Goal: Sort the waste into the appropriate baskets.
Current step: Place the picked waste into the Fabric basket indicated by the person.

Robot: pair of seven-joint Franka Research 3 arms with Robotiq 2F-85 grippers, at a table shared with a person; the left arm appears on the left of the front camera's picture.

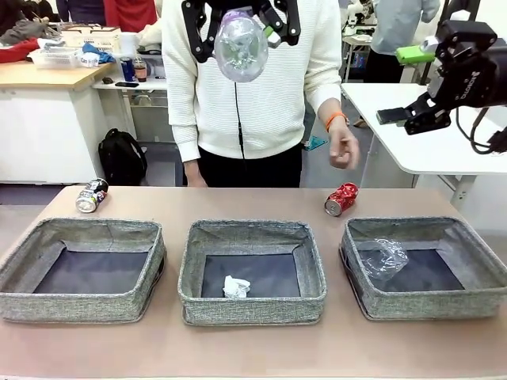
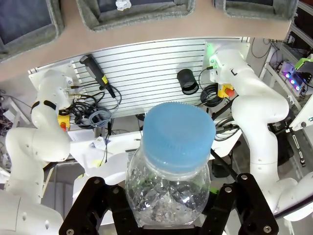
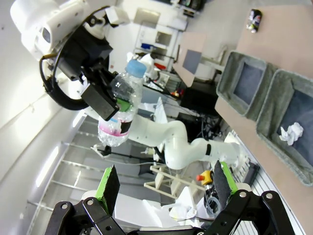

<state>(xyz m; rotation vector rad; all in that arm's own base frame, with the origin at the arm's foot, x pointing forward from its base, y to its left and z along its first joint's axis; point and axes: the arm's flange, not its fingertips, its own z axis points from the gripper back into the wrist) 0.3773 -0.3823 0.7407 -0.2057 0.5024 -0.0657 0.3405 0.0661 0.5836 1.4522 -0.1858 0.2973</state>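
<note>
Nearest, the middle basket (image 1: 252, 305) holds crumpled paper (image 1: 235, 286), and the left gripper (image 1: 240, 43) clenches the small clear bottle (image 1: 242, 59) high above it, right gripper (image 1: 404, 85) released: dropped here, it could land mis-sorted.

Front view: taken from a fixed spot at the robot's edge of the surface (image 1: 253, 352), facing across three baskets (image 1: 428, 305) toward a person (image 1: 261, 111) beyond, the left pincer (image 1: 240, 39) hanging high and close to the lens, the right pincer (image 1: 405, 85) off to its side. Left wrist view: sighted along the left pincer (image 2: 168, 208), bottle (image 2: 178, 142) cap very near between its fingers, looking back toward the arm bases (image 2: 46, 98), baskets cut off at the top edge, well past the fingertips. Right wrist view: rolled sideways, aimed over the right pincer (image 3: 165, 188) at the left pincer and bottle farther off, baskets to one side. Shared by all three: middle basket (image 1: 252, 309) and its paper ball (image 1: 235, 286).
</note>
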